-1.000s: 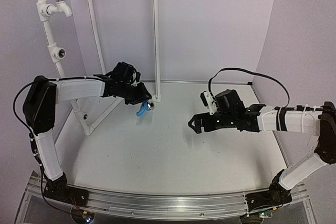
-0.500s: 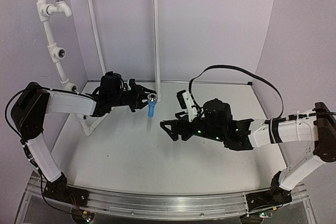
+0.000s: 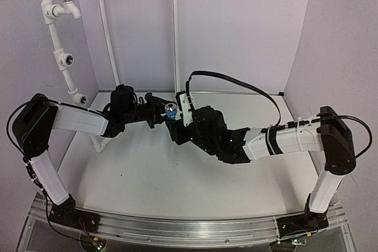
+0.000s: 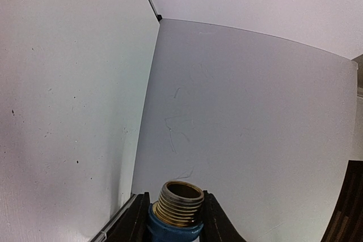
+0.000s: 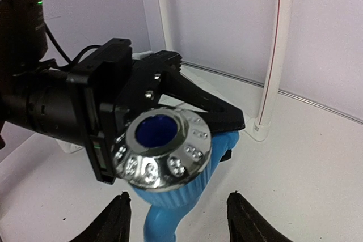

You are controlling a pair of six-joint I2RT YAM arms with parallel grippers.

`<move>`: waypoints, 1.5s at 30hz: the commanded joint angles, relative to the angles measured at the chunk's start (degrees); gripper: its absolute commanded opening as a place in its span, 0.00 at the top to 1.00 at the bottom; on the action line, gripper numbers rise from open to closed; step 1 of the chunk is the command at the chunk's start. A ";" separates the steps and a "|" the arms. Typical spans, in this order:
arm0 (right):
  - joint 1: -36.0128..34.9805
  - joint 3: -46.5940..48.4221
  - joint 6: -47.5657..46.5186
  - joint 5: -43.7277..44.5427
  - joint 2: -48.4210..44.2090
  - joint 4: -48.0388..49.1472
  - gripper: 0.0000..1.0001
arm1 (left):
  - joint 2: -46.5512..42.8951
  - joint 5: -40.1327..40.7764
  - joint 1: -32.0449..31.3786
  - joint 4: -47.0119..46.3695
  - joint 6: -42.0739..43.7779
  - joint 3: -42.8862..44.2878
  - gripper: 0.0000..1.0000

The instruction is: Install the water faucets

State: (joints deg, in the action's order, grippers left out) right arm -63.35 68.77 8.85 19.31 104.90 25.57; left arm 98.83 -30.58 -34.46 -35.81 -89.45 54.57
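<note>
My left gripper point(image 3: 160, 114) is shut on the blue water faucet point(image 3: 171, 110) and holds it above the table's back middle. In the left wrist view, its brass threaded end point(image 4: 180, 199) sticks out between my two black fingers point(image 4: 134, 222). In the right wrist view, the faucet's silvery knob cap point(image 5: 161, 148) faces the camera, with the blue spout point(image 5: 164, 219) below it. My right gripper point(image 5: 181, 222) is open, a fingertip on each side of the blue body with a gap at both. A white faucet point(image 3: 66, 1) with a silvery knob sits on the pipe frame point(image 3: 56, 39).
The white pipe frame stands at the back left, with open round sockets point(image 3: 69, 59) lower down. Two thin vertical white pipes point(image 3: 175, 39) rise at the back, one with its foot point(image 5: 260, 130) just behind the faucet. Walls close in on three sides.
My right arm has reached left across the table to the faucet, and its jaws have narrowed around it. My left arm swung the faucet up and turned its knob toward the right gripper.
</note>
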 commanded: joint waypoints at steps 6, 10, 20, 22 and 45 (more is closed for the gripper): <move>0.03 7.83 -1.99 5.63 5.74 0.97 0.52 | -3.70 -1.96 -0.30 -5.53 -1.35 0.14 1.00; 0.03 8.25 -2.15 6.37 5.69 1.36 0.93 | -4.27 -2.09 -0.26 -5.81 0.38 -0.61 0.99; 7.03 -6.40 2.13 -25.16 -9.93 1.71 1.00 | -12.48 -3.69 0.42 -5.63 18.83 -6.06 0.00; 12.08 -8.67 7.93 -43.40 -13.07 1.05 1.00 | -13.87 -6.87 0.44 -5.61 24.01 -6.42 0.00; 18.70 -1.26 17.25 -75.32 -14.02 -8.48 1.00 | -15.48 -32.56 -2.45 -5.67 37.31 -2.09 0.47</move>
State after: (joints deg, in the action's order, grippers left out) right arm -44.74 64.35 25.44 -52.40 89.98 15.90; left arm 85.78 -61.16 -36.83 -39.09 -53.08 50.54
